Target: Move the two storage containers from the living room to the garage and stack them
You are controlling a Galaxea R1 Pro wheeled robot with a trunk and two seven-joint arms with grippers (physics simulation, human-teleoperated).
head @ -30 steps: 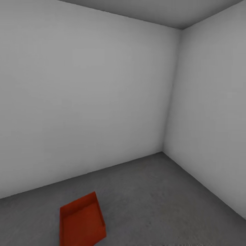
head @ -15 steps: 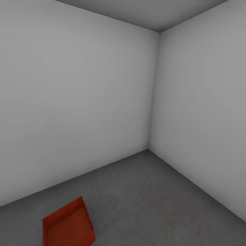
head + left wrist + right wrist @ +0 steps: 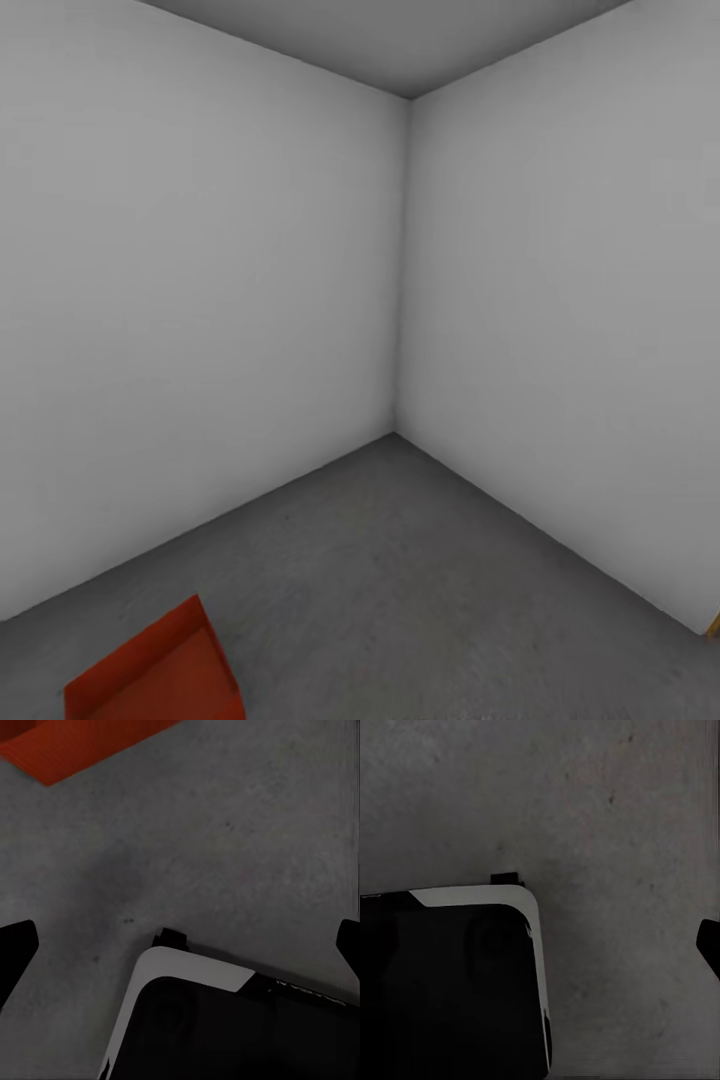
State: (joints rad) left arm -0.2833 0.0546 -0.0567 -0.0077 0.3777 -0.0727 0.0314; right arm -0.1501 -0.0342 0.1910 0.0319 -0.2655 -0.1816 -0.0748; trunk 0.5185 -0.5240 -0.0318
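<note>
One orange-red storage container sits on the garage's dark grey concrete floor, at the lower left of the head view and cut off by the picture's edge. A corner of this container also appears in the left wrist view, apart from the gripper. My left gripper hangs open above the floor, with nothing between its black fingertips. My right gripper is open over bare concrete; one fingertip shows, and the other is lost against the dark base.
Two plain light-grey walls meet in a corner ahead. A honey-brown sliver peeks in at the right edge. My black-and-white base lies under both wrist cameras. Open concrete stretches toward the corner.
The whole head view has swung to the right, so the wall corner and the container slid left in the picture. The container itself has not moved on the floor.
</note>
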